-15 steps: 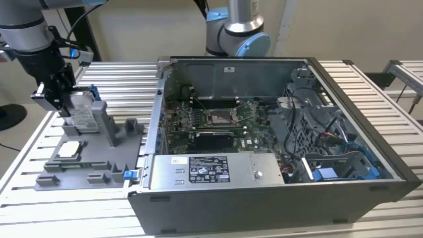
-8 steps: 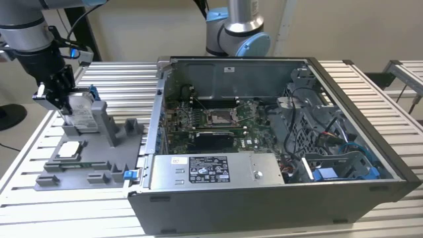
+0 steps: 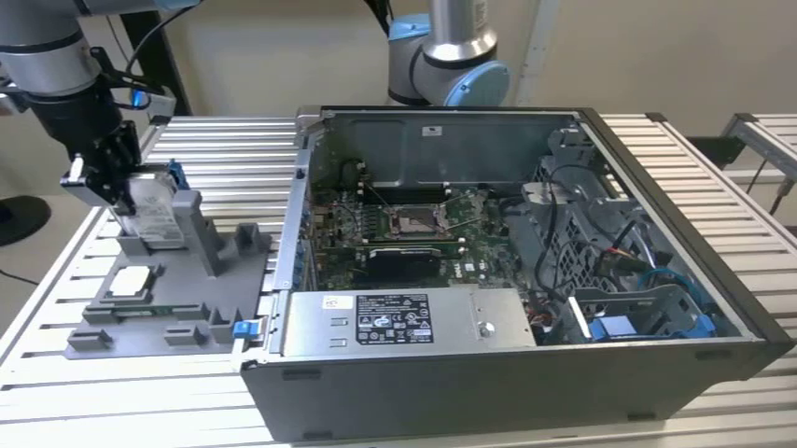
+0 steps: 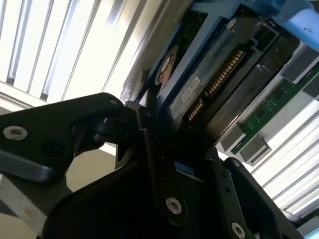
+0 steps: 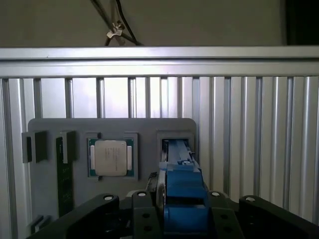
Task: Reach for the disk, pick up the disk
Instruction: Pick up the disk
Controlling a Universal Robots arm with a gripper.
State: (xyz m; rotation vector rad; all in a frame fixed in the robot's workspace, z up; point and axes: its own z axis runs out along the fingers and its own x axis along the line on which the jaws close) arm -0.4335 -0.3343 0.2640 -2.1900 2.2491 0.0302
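The disk [image 3: 155, 213], silver-grey with a white label and a blue bracket, stands on edge in a slot of the grey fixture [image 3: 200, 271] at the exterior view's left. My gripper [image 3: 129, 198] comes down on its upper end and is shut on it. In the first wrist view the blue bracket [image 5: 183, 186] sits tight between my black fingers [image 5: 148, 201], over the fixture's slot. In the second wrist view the disk's connector edge [image 4: 219, 82] runs out from between the fingers [image 4: 145, 132]. The disk's lower end is hidden in the slot.
A small square silver chip [image 3: 132, 280] [image 5: 110, 158] lies in the fixture beside the disk's slot. An open computer case [image 3: 524, 280] stands close on the exterior view's right. A second arm's base [image 3: 446, 56] rises behind it. The slatted aluminium table [image 3: 230, 149] lies all around.
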